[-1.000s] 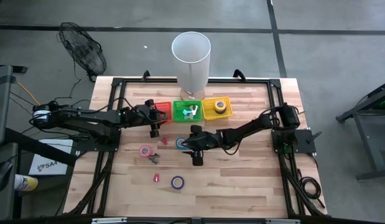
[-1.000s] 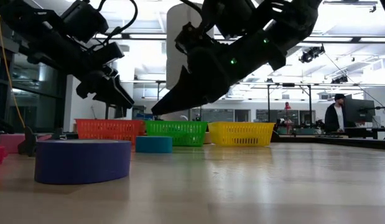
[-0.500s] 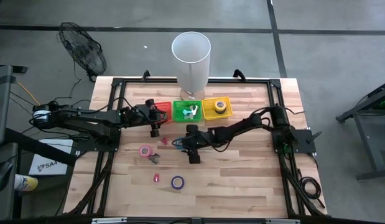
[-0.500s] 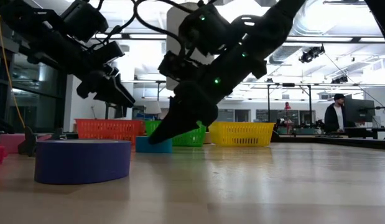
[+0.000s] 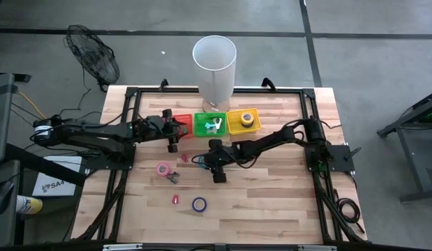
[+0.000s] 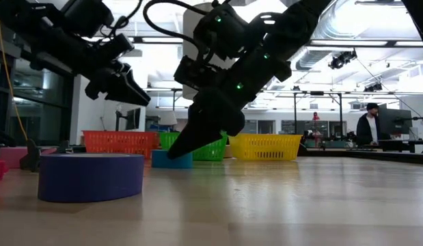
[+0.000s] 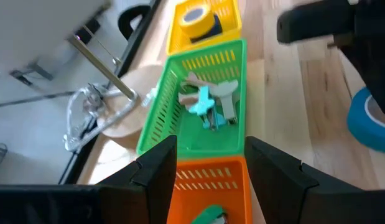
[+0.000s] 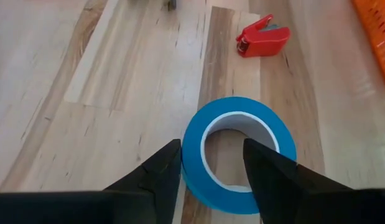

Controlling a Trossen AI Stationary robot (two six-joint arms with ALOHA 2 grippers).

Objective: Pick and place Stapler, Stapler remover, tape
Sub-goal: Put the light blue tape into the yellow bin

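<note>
A blue tape roll (image 8: 239,152) lies flat on the wood table (image 5: 271,195). My right gripper (image 8: 211,149) is open and low over it; one finger (image 8: 161,174) is outside the ring's wall and the other (image 8: 267,177) is over its hollow. In the low view its tip (image 6: 175,152) reaches down to the roll (image 6: 171,159). My left gripper (image 7: 211,142) is open and empty above the orange basket (image 7: 211,180), which holds a green stapler (image 7: 211,216). A pink roll (image 5: 162,169), a purple roll (image 5: 199,204) and a red stapler lie flat on the table. My right gripper comes at the blue tape roll slanting down from the table's right, its fingers either side of one stretch of the ring's wall (image 8: 192,155). I cannot tell whether a finger touches the roll. The roll lies flat on the table.
Orange (image 5: 178,118), green (image 5: 202,124) and yellow (image 5: 233,125) baskets stand in a row at the far side. The green one holds staple removers (image 7: 208,102), the yellow one a yellow roll (image 7: 195,18). A tall white cylinder (image 5: 214,66) stands behind them. Small red items (image 5: 175,199) lie near the purple roll.
My right gripper has come down and a little toward the table's left, from above the blue roll to the roll itself, its fingers still apart. My left gripper has risen slightly over the orange basket.
</note>
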